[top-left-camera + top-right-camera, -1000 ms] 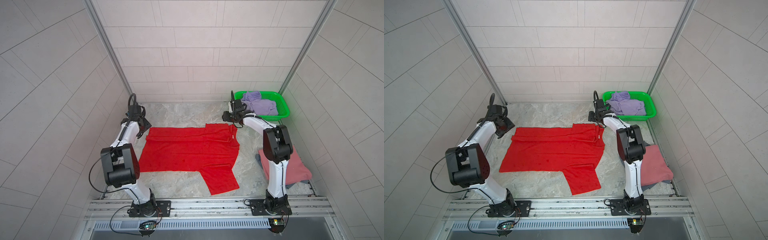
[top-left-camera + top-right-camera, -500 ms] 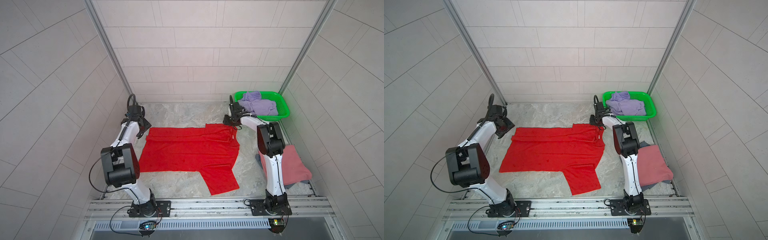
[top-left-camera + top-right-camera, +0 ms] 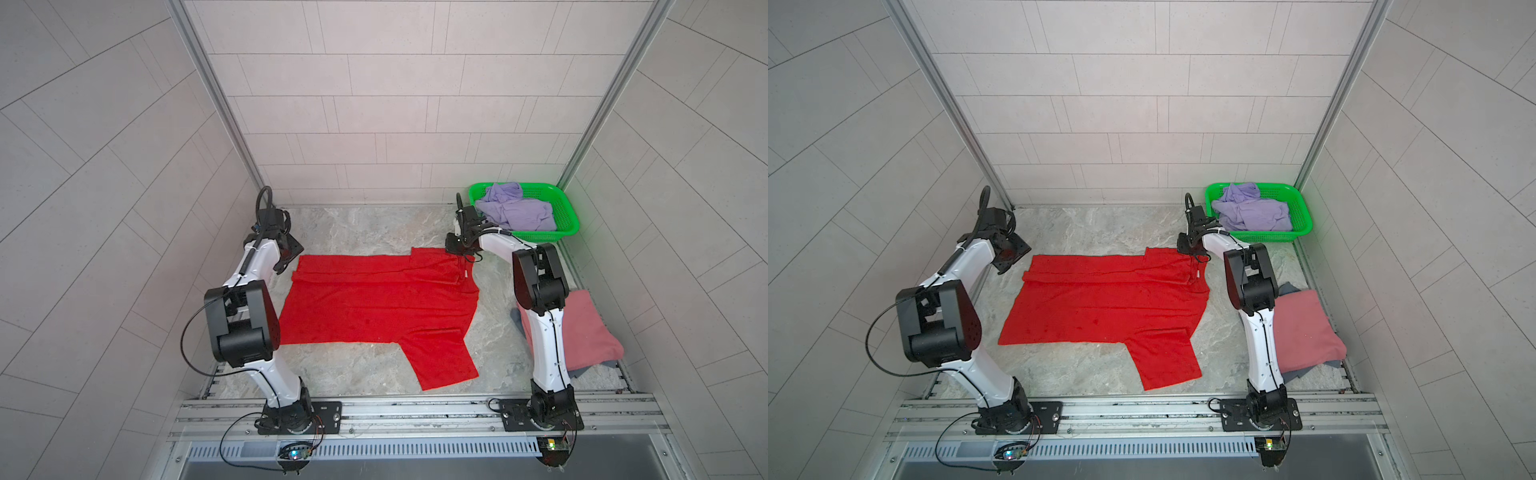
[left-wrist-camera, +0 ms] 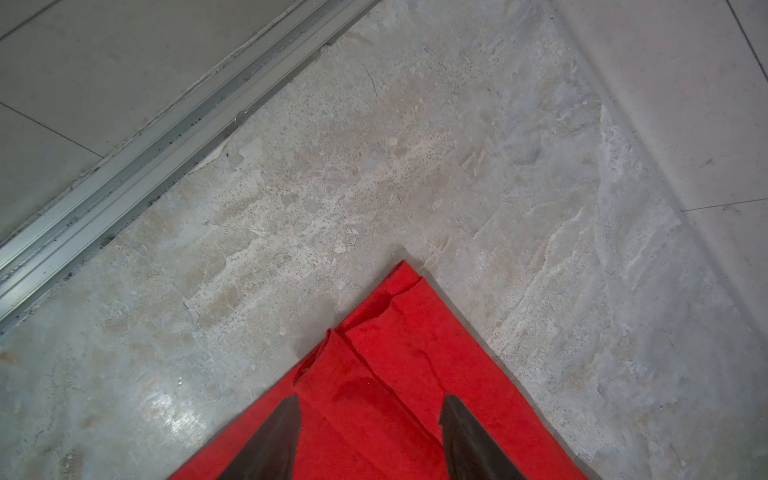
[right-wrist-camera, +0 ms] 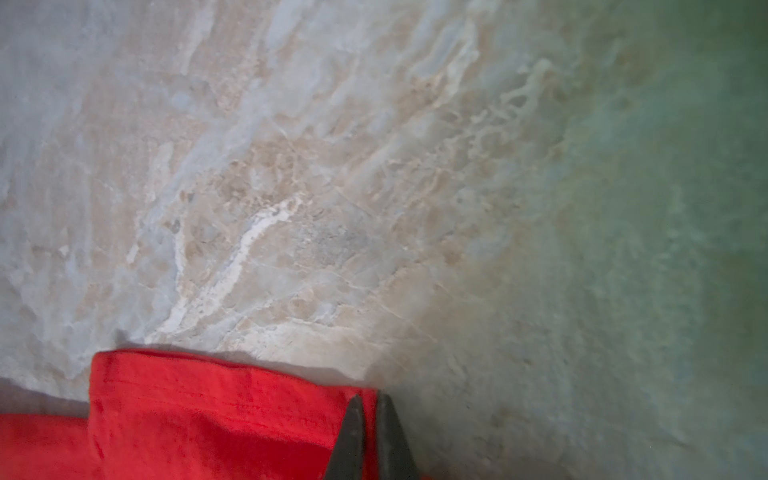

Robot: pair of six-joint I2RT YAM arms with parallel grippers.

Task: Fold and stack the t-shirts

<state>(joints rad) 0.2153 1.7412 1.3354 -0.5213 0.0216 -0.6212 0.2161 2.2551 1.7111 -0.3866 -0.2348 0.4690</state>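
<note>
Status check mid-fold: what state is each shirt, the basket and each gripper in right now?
red t-shirt: spread flat, far edge folded over.
green basket: upright, one shirt inside.
lavender t-shirt: crumpled in the green basket.
pink t-shirt: folded, lying on the grey-blue t-shirt.
grey-blue t-shirt: mostly covered, only edges showing.
left gripper: jaws open over a red t-shirt corner.
right gripper: jaws shut on the red t-shirt's edge.

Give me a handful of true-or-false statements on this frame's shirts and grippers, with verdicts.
The red t-shirt lies spread out flat. True.
The lavender t-shirt sits in the green basket. True.
The right gripper hangs open over the basket. False: shut on the red t-shirt's far edge.
The left gripper is clamped shut. False: its jaws stand apart over a shirt corner.
The pink t-shirt covers the red one. False: it lies apart, beside the right arm.
</note>
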